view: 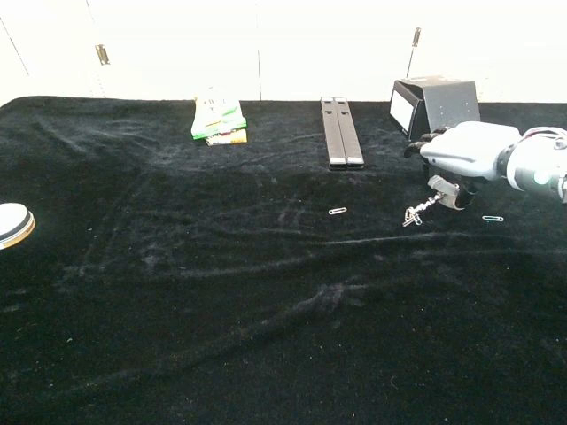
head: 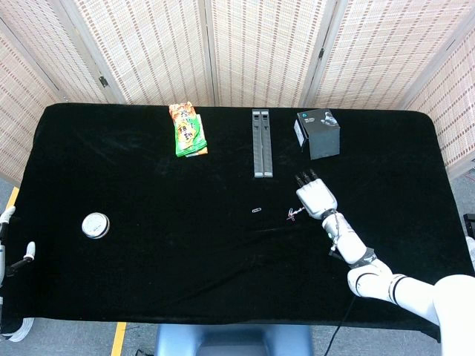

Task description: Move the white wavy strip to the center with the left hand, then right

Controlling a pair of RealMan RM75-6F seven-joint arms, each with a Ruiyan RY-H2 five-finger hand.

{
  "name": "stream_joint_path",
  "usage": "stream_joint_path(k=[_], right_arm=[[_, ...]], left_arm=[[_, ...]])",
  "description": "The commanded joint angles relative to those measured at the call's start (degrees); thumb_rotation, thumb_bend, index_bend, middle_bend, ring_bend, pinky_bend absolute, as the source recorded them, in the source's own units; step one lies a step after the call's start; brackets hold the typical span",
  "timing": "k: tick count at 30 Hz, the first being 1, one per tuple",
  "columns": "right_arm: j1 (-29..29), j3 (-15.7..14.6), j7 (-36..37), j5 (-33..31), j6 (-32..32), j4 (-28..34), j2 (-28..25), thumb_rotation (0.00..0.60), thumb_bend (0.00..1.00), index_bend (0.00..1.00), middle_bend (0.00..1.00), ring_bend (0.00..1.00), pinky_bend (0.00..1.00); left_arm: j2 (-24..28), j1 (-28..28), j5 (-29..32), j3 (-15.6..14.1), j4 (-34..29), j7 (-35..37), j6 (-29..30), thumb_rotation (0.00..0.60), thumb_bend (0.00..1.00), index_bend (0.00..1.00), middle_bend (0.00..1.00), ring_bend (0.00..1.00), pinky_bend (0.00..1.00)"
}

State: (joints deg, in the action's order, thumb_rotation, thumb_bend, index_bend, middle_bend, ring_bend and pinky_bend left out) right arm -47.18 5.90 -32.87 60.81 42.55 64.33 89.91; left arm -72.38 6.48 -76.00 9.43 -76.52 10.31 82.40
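At the desk's (head: 111,170) middle-right, the right hand (head: 315,199) pinches the wavy strip (view: 414,214), apparently on the rightward step; next, carry it right and let go.

I'm seeing open black cloth (head: 163,245) across the near half; the snack packet (head: 187,130), grey bars (head: 260,142) and black box (head: 318,133) are lining the far edge.

One snack packet (head: 188,130), one black box (head: 318,133), three paperclips (view: 337,211), one round tin (head: 96,225).
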Motion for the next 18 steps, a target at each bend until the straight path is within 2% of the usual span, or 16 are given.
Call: stream_joint_path(k=[1, 11, 14, 18], right_arm=[[-0.19, -0.16, 0.17, -0.30, -0.43, -0.78, 0.49, 0.600, 0.50, 0.82, 0.12, 0.00, 0.00], [-0.57, -0.09, 2.33, 0.33, -0.83, -2.68, 1.35, 0.600, 0.50, 0.82, 0.12, 0.00, 0.00], [0.00, 0.31, 3.69, 1.27, 0.86, -0.98, 0.09, 0.600, 0.50, 0.82, 0.12, 0.00, 0.00], [1.88, 0.57, 6.70, 2.59, 3.36, 5.39, -4.35, 0.600, 0.50, 0.82, 0.12, 0.00, 0.00]], left_arm=[[-0.02, 0.08, 0.18, 0.06, 0.22, 0.20, -0.29, 0.600, 0.46, 0.00, 0.28, 0.13, 0.14], [0.03, 0.25, 0.82, 0.36, 0.73, 0.52, -0.98, 0.600, 0.46, 0.00, 0.28, 0.13, 0.14], [0.00, 0.26, 0.90, 0.46, 0.61, 0.35, -0.89, 0.600, 0.46, 0.00, 0.28, 0.13, 0.14], [0.04, 0.09, 0.96, 0.36, 0.22, -0.37, -0.65, 0.600, 0.46, 0.00, 0.28, 0.13, 0.14]])
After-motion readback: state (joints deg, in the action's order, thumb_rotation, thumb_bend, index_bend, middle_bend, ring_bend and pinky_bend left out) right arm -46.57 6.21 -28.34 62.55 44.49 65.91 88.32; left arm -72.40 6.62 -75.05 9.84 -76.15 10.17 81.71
